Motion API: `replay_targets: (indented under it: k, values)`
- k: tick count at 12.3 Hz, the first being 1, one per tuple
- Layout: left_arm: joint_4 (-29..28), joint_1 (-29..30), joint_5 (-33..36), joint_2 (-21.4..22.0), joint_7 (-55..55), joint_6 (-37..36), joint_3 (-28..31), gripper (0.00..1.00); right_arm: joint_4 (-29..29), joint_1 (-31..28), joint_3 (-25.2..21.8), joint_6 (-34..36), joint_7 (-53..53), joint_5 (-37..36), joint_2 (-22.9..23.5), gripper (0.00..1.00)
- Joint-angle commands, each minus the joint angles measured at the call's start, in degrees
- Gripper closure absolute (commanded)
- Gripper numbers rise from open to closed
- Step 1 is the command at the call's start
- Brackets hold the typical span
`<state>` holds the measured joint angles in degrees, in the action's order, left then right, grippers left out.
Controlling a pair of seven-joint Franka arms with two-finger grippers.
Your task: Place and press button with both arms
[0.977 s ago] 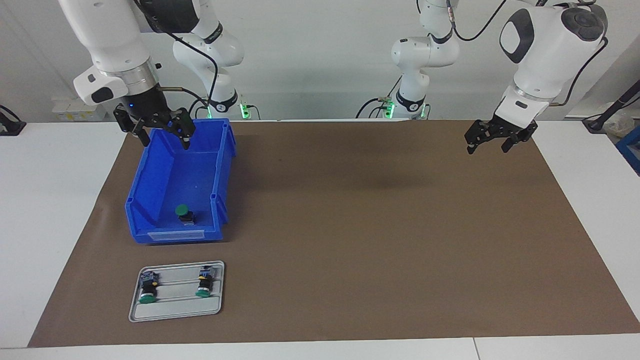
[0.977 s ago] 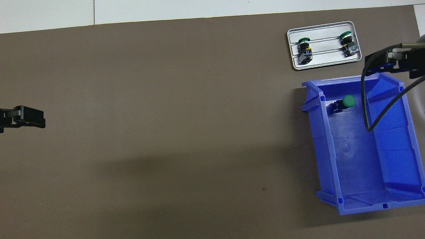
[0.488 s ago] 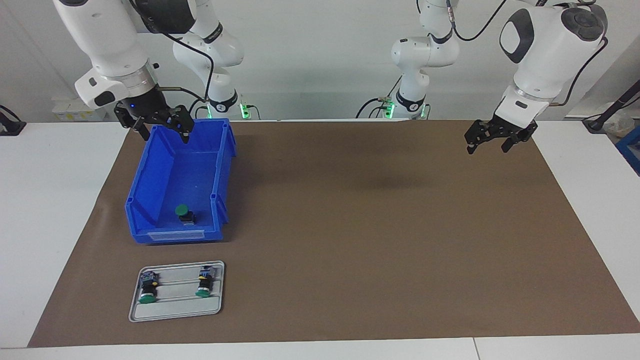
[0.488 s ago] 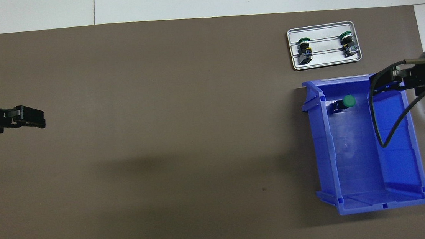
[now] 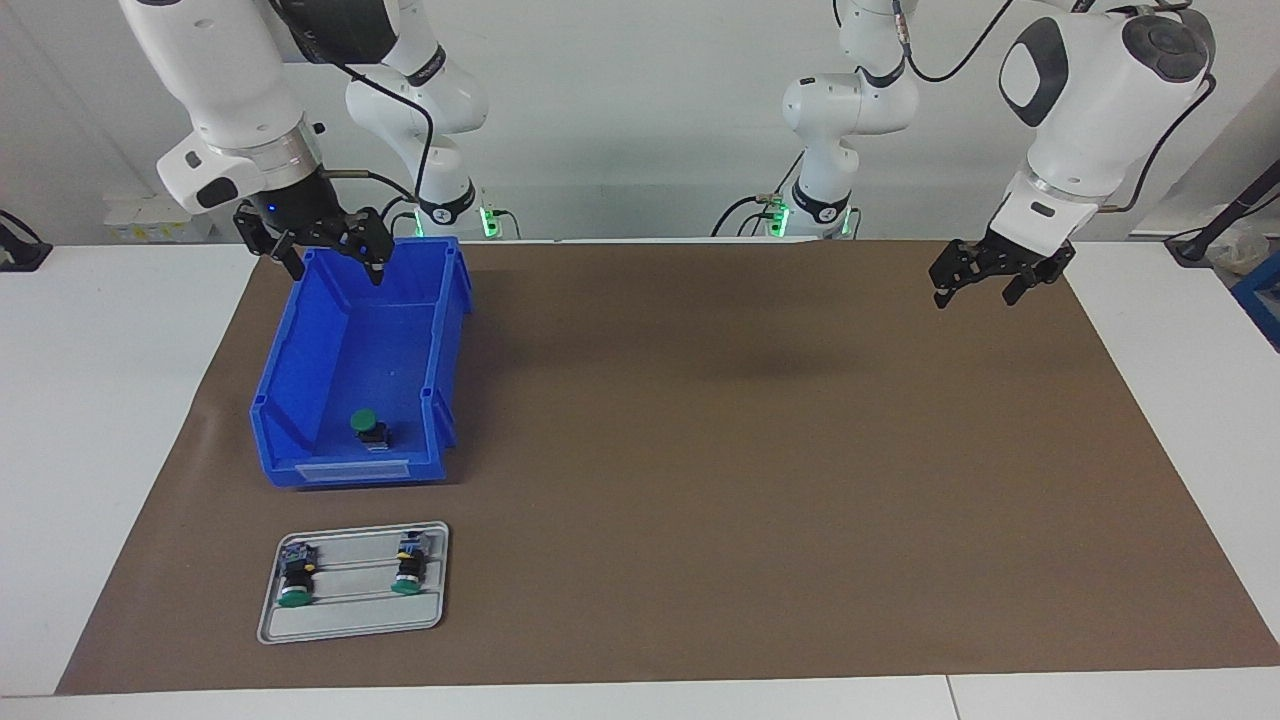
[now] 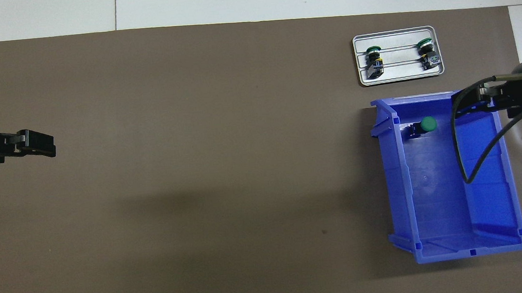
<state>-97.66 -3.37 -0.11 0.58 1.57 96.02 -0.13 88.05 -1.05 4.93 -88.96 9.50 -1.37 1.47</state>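
Observation:
One green-capped button [image 5: 369, 427] [image 6: 424, 126] lies in the blue bin [image 5: 300, 350] [image 6: 486, 183], at the bin's end farthest from the robots. Two more buttons [image 5: 293, 579] [image 5: 408, 568] lie on the grey tray [image 5: 350, 620] [image 6: 401, 74], their green caps pointing away from the robots. My right gripper [image 5: 337, 275] [image 6: 467, 101] hangs open and empty high over the bin, well above the button. The left gripper [image 5: 975, 297] [image 6: 46, 145] waits open and empty above the brown mat at the left arm's end of the table.
A brown mat [image 5: 750, 450] covers most of the white table. The tray sits just past the bin, farther from the robots. A black cable [image 6: 460, 157] from the right wrist loops over the bin.
The right gripper has stayed at about the same height over the bin and drawn back toward the robots, still open and empty. The left arm and the buttons have not moved.

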Motion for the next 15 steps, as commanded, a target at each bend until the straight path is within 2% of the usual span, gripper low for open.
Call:
replay_targets:
  k: [1, 5, 8, 9, 15]
  values:
    - [-0.43, 0.03, 1.07, 0.82, -0.26, -0.22, 0.04, 0.00, 1.43, -0.45, 0.17, -2.18, -1.07, 1.28, -1.03, 0.00]
    - [-0.52, 0.03, 1.07, 0.82, -0.26, -0.22, 0.04, 0.00, 0.90, -0.80, 0.26, -2.10, -1.33, 1.46, -1.55, 0.00]
    - [-0.43, 0.03, 1.07, 0.82, -0.34, -0.31, 0.04, 0.00, 0.81, 2.19, -2.99, -1.22, -1.59, 1.72, -1.64, 0.00]
    - [-0.43, 0.03, 1.07, 0.82, -0.34, -0.22, 0.04, 0.00, 0.89, 2.19, -3.34, -1.04, -1.68, 3.90, -1.82, 0.00]
    - [-0.43, 0.03, 1.07, 0.82, -0.26, -0.22, 0.04, 0.00, 1.33, 2.37, -3.52, -1.13, -1.86, 4.09, -1.21, 0.00]
